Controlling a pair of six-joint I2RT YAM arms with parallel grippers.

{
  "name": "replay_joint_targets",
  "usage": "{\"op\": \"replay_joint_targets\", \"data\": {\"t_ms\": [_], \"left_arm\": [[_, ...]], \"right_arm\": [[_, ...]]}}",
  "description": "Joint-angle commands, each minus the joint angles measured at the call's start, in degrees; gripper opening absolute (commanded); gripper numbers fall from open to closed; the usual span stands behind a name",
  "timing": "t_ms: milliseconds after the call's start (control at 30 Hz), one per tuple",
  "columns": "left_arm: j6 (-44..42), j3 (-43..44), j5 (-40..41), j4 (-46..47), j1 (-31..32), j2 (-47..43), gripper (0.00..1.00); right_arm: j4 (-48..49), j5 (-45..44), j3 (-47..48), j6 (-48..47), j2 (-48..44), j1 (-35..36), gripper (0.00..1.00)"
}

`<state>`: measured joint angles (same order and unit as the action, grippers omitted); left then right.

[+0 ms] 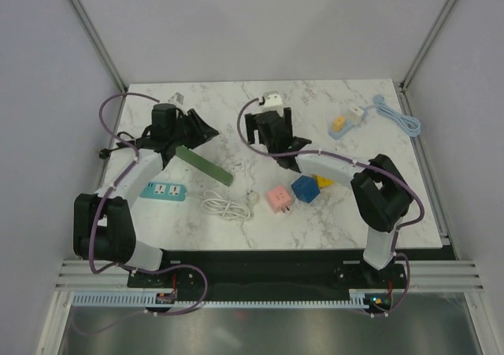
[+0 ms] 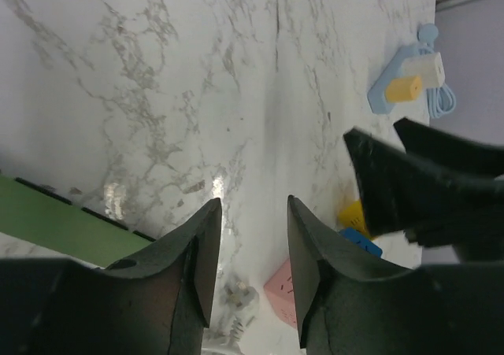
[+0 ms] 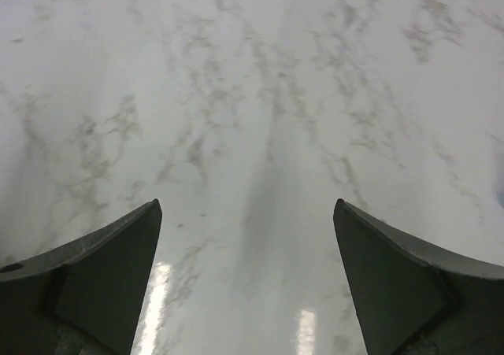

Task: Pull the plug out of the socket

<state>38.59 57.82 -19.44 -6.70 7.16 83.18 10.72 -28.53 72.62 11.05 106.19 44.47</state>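
Right gripper [image 3: 247,213] stands spread wide and empty, we judge to take the white block on the light-blue strip at the back right; left gripper [image 2: 253,209] half-spread, holding nothing.

plug: white plug [image 1: 272,99], cabled, at far right | socket: green socket strip [image 1: 206,166], flat, diagonal (well apart)
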Motion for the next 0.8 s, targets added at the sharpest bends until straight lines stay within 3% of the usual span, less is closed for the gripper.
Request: {"op": "replay_joint_targets", "data": {"t_ms": [0, 100, 233, 367, 567, 767], "left_arm": [[1.31, 0.19, 2.13, 3.7, 4.08, 0.76, 0.47], [0.7, -1.22, 0.11, 9.67, 7.42, 1.28, 0.53], [-1.67, -0.26, -2.53, 14.42, 10.5, 3.3, 0.57], [-3.87, 0.53, -6.66, 20.3, 11.91, 5.85, 0.59], [-4.41, 3.17, -9.65, 30.92, 14.28, 12.88, 0.59], [-3.17, 8.97, -12.98, 39.03, 16.31, 22.9, 0.59]], "right_arm": [[-21.64, -8.82, 7.88, 12.83, -1.52, -8.15, 0.98], [-28.89, -6.9, 10.44, 19.79, -0.81, -16.41, 0.98], [-29.26, 6.42, 9.12, 25.16, -0.37, -27.39, 0.98], [-30.93, 10.08, 13.84, 26.04, 4.27, -35.48, 0.98], [-40.58, 5.43, 27.63, 25.25, 13.93, -36.38, 0.98], [-42.36, 1.91, 31.79, 27.53, 19.31, -36.29, 0.98]]}}
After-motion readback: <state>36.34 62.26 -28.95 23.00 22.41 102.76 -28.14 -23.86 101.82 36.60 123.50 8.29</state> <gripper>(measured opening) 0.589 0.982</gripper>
